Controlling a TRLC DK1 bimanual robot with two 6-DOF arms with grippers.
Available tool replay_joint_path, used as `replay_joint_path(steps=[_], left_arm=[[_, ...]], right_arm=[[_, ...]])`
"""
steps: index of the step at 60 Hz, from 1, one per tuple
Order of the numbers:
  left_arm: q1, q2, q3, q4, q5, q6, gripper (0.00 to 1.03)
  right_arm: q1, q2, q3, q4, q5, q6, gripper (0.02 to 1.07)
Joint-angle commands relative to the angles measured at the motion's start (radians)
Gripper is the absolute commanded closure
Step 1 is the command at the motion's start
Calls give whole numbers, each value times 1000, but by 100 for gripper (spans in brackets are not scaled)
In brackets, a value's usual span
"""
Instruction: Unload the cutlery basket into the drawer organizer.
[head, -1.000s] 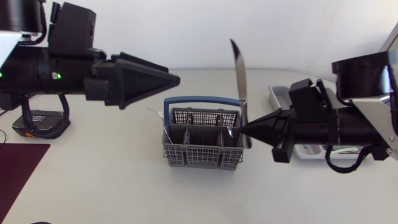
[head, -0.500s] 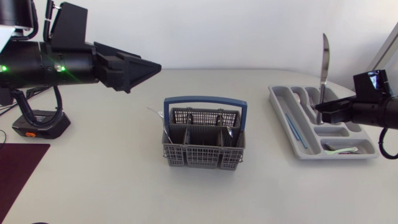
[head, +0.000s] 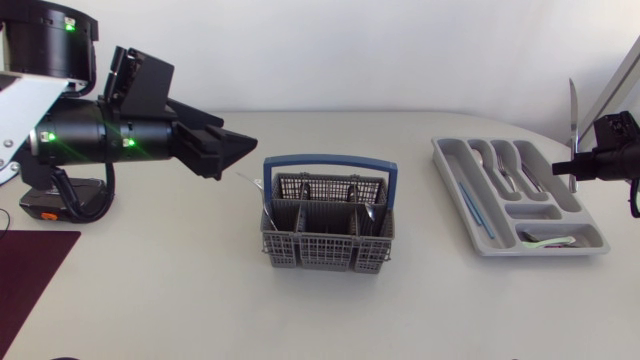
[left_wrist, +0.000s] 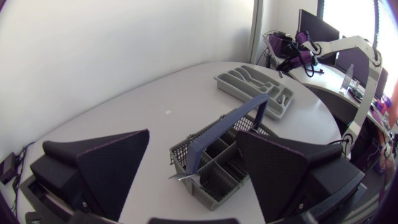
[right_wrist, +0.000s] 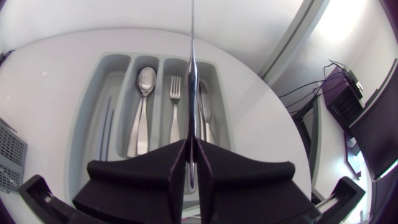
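The right fingers (right_wrist: 149, 171) are clenched on a knife (right_wrist: 192, 81), blade upright, over the right side of the organizer (head: 455, 190) — the placing step. Next (my guess): tilt it flat, lower it into a long slot, let go. The left fingers (left_wrist: 112, 162) are released — hovering left of the basket (head: 327, 238), cutlery left inside.

Bright even light, soft shadows, fisheye warp in wrist views.

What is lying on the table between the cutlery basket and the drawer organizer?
Nothing: in the head view the table is bare between the cutlery basket and the drawer organizer. The left wrist view shows the same.
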Motion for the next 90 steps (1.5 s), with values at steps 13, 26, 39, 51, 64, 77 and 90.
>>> replay_joint_path(steps=[13,26,39,51,64,77,90], left_arm=[[-50,14,-31,-5,-55,25,6],[-67,8,-34,-13,-79,25,6],[-85,-5,-42,-19,-88,25,6],[-88,-14,-53,-20,-91,25,6],[-88,-46,-76,-22,-108,34,6],[-67,-69,-91,-22,-116,37,6],[-45,-86,-108,-26,-118,37,6]], right_arm=[[-11,235,206,9,78,-19,101],[-21,365,288,12,105,-6,101],[-21,469,348,12,136,0,101],[-7,532,385,9,151,1,101],[2,543,400,6,157,21,69],[12,505,382,1,157,27,56],[16,385,292,9,134,32,48]])
